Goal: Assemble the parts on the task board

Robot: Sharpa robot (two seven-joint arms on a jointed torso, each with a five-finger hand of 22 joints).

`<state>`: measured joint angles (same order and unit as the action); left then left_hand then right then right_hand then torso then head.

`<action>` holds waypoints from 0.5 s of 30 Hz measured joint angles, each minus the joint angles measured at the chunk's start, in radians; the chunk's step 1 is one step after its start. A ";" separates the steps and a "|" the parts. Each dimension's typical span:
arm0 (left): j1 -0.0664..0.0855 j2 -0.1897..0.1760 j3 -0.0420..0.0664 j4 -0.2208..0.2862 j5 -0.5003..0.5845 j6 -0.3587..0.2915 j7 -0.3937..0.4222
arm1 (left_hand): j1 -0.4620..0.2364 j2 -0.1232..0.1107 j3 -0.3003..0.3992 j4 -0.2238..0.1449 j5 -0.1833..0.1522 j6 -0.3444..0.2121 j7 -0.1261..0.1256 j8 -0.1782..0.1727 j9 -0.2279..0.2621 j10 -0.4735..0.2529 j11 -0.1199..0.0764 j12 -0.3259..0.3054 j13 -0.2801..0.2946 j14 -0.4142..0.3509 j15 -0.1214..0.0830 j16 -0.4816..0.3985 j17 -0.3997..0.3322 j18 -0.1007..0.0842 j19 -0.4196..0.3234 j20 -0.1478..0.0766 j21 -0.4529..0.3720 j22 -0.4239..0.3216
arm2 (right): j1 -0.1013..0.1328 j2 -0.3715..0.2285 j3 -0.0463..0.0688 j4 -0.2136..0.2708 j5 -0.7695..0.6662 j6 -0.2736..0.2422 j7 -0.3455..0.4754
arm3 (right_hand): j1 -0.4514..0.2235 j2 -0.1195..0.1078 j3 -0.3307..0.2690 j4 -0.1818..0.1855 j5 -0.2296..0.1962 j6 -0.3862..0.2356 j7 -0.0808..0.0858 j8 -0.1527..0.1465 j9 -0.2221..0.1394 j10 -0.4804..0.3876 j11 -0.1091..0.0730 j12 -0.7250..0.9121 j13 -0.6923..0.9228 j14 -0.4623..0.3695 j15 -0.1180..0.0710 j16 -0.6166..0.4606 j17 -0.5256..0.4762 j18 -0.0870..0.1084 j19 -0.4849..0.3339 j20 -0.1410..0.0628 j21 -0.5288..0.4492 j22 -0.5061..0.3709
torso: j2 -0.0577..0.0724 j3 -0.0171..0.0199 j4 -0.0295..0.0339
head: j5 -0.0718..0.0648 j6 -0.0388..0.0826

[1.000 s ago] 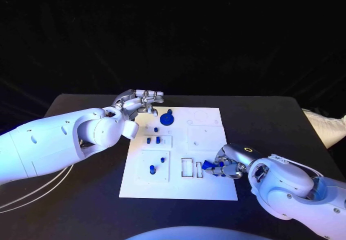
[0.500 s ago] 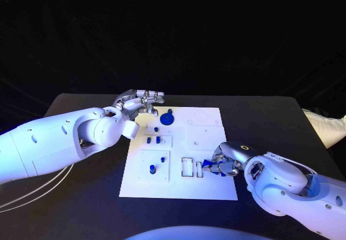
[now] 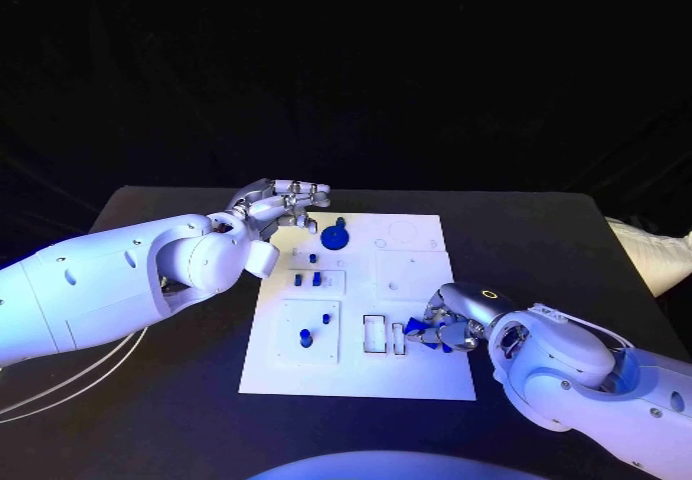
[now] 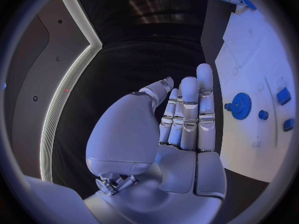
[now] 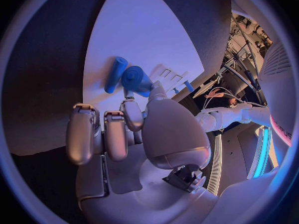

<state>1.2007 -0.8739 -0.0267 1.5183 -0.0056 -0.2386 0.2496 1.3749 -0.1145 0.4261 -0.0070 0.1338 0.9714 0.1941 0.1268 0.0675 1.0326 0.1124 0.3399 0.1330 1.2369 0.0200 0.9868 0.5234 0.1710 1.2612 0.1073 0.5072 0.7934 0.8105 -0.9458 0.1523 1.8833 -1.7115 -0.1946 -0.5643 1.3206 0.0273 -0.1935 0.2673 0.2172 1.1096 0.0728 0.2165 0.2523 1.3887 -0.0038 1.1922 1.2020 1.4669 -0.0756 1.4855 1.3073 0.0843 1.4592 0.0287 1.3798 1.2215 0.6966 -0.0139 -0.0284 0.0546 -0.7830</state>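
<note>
The task board (image 3: pixel 418 375) is a white plate in the middle of the black desk (image 3: pixel 548 240), with its long sides running from the near edge toward the far edge; on it stand several small blue parts; a blue gear (image 3: pixel 335 238) lies close to the far left corner of the board, two short blue pegs (image 3: pixel 306 281) stand in a square recess behind the middle of the left side, and two more blue pieces (image 3: pixel 313 329) sit in the recess nearer to the near left corner; two narrow rectangular slots (image 3: pixel 385 335) are cut in the board near the middle of its near half.

The left hand (image 3: pixel 277 207) hovers over the far left corner of the board; in the left wrist view its fingers (image 4: pixel 189 112) are straight and lie side by side, with nothing between them; the gear (image 4: pixel 240 105) is a little beyond the fingertips and apart from them.

The right hand (image 3: pixel 450 328) is low over the near right part of the board, just beside the slots; in the right wrist view its thumb and one finger pinch a blue cylinder part (image 5: pixel 136 79); a second blue cylinder (image 5: pixel 114 74) lies on the white board, right next to the held one; whether the two touch, I cannot tell; the other fingers (image 5: pixel 82 134) are curled in beside the pinch.
</note>
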 measured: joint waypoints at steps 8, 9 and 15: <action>-0.001 0.004 0.000 -0.001 -0.014 0.000 -0.002 | 0.000 0.000 0.000 0.000 0.000 0.000 0.000 0.000 0.000 0.000 0.000 0.000 0.000 0.000 0.000 0.004 0.000 0.000 0.000 0.000 0.000 0.000 | 0.000 -0.004 -0.008 0.028 0.057 -0.064 -0.002 | -0.009 0.009 0.050 -0.010 0.029 0.007 0.007 -0.001 0.008 0.002 -0.002 0.007 0.013 0.000 -0.010 0.006 0.000 0.000 0.002 -0.005 0.000 0.008 | 0.000 -0.0001 0.0005 | -0.003 0.003; -0.001 0.005 -0.001 -0.001 -0.016 0.000 -0.002 | 0.000 0.000 0.000 0.000 0.000 0.000 0.000 0.000 0.000 0.000 0.000 0.000 0.000 0.000 0.000 0.004 0.000 0.000 0.000 0.000 0.000 0.000 | 0.003 -0.004 -0.008 0.031 0.067 -0.075 0.000 | -0.013 0.013 0.052 -0.008 0.034 0.008 0.008 -0.001 0.013 0.004 0.001 0.011 0.020 0.000 -0.010 0.006 0.001 0.000 0.004 -0.007 0.000 0.010 | 0.000 -0.0001 0.0005 | -0.003 0.003; -0.002 0.005 -0.001 -0.001 -0.021 -0.001 -0.003 | 0.000 0.000 0.000 0.000 0.000 0.000 0.000 0.000 0.000 0.000 0.000 0.000 0.000 0.000 0.000 0.004 0.000 0.000 0.000 0.000 0.000 0.000 | 0.011 0.000 -0.007 0.041 0.101 -0.126 0.011 | -0.017 0.017 0.058 -0.005 0.046 0.011 0.010 -0.004 0.015 0.005 0.002 0.016 0.041 0.000 -0.010 0.010 0.001 0.000 0.005 -0.009 0.007 0.016 | 0.001 -0.0006 0.0005 | -0.002 0.002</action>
<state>1.1987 -0.8690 -0.0275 1.5177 -0.0264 -0.2393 0.2466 1.3749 -0.1144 0.4262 -0.0070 0.1338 0.9714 0.1940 0.1268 0.0675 1.0326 0.1124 0.3399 0.1328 1.2369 0.0200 0.9907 0.5235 0.1710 1.2612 0.1073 0.5072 0.7935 0.8215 -0.9454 0.1452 1.9248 -1.6109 -0.3202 -0.5537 1.3039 0.0439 -0.1360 0.2624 0.2635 1.1203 0.0833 0.2125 0.2670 1.3937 -0.0020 1.2080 1.2426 1.4665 -0.0859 1.4952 1.3081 0.0843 1.4644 0.0196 1.3864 1.2379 0.6973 -0.0145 -0.0279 0.0529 -0.7808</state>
